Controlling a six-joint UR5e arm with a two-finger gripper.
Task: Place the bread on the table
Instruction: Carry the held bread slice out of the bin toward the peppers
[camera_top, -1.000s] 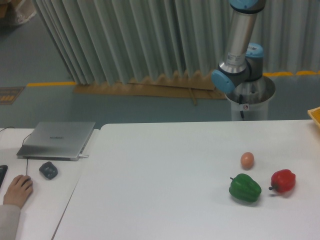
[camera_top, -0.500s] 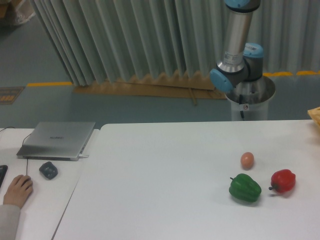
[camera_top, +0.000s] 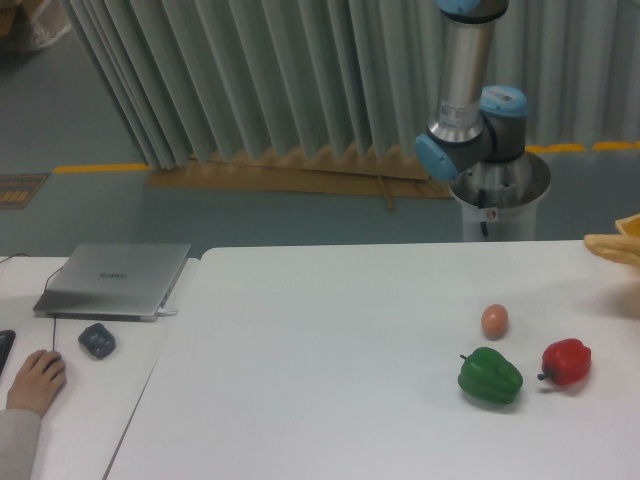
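1. White and matte, the table (camera_top: 330, 360) fills the lower middle and right of the single fixed camera view, and it serves as the landmark for everything else here.
2. At the table's far right edge, a golden-tan and cream shape pokes into the picture: this is the bread (camera_top: 614, 246), only partly in view (the rest is cut off by the frame).
3. The bread sits above the table's back right corner; whether it touches the surface cannot be told.
4. The gripper is outside the picture, so whether its fingers are apart or clamped on anything cannot be told.
5. Only the arm (camera_top: 468, 95) shows, a silver column with blue joints rising behind the table's back edge from a grey pedestal (camera_top: 497, 205).
6. On the table's right part lies a small peach-orange egg (camera_top: 494, 320).
7. Just in front of the egg sit a green pepper (camera_top: 490, 376) and, beside it toward the table's right edge, a red pepper (camera_top: 566, 362); the two are close but apart.
8. Left of the table stands a smaller white desk (camera_top: 80, 400) carrying a closed grey laptop (camera_top: 113, 279).
9. On that desk, a dark mouse (camera_top: 97, 340) lies in front of the laptop, and a person's hand (camera_top: 35, 381) rests near the desk's left edge.
10. Behind the table hangs a pale pleated curtain (camera_top: 250, 80) over a grey-green floor.
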